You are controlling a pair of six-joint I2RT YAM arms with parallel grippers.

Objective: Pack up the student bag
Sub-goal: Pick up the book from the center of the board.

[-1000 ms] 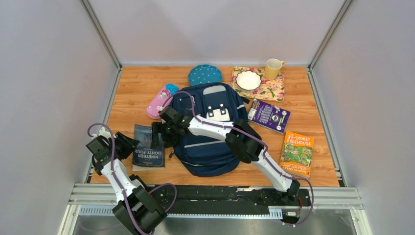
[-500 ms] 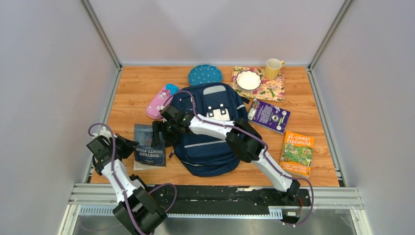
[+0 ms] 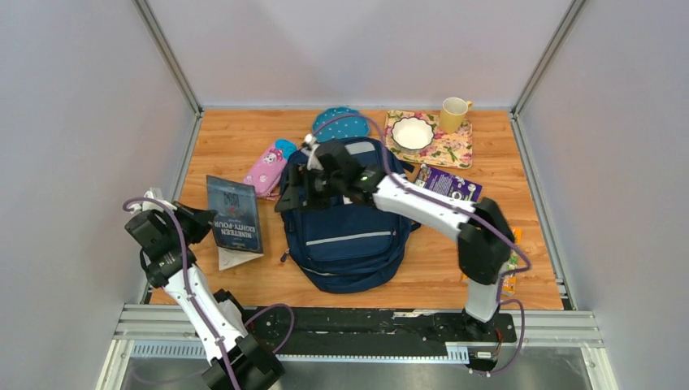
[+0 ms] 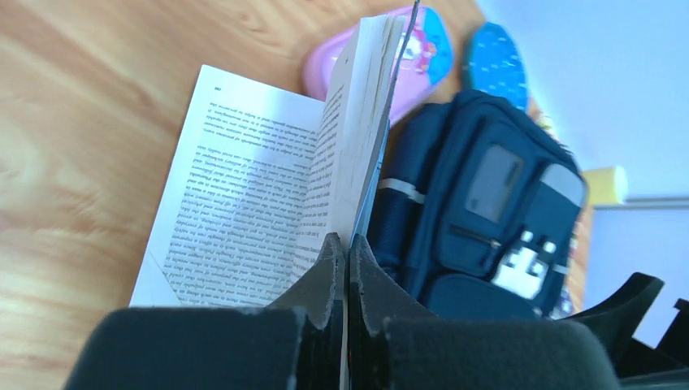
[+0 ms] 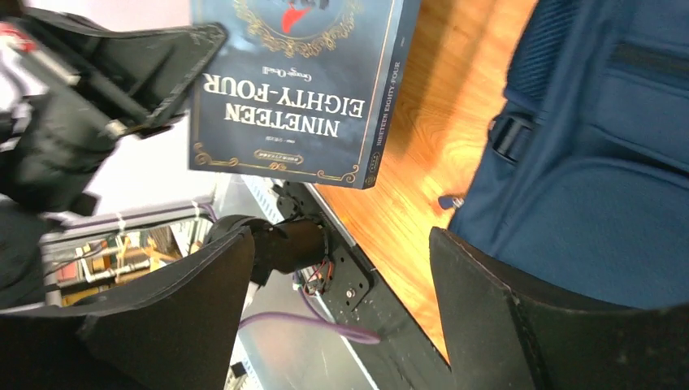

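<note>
Student bag [image 3: 345,236]: navy blue backpack with pale stripes and a white patch, lying flat at the centre of the wooden table [image 3: 236,134], pockets upward, grey panel at its far end. Far left of the frame: left gripper [image 4: 346,252], fingers pressed together, pinching the edge of a dark paperback [image 3: 234,213] titled Nineteen Eighty-Four; the book is lifted off the table, cover up, just left of the bag, with a white page hanging open below it. Upper left of the bag: pink pencil case [image 3: 264,169], touching the bag's corner. Over the bag's upper left corner: right gripper [image 5: 337,244], fingers spread wide, nothing between them. Top centre: blue dotted pouch [image 3: 337,122]. Upper right: white bowl [image 3: 413,132] on a floral mat [image 3: 455,150], yellow mug [image 3: 453,114] beside it. Right of the bag: purple book [image 3: 447,188]. Lower right: orange book [image 3: 512,260], mostly hidden behind the right arm.
</note>
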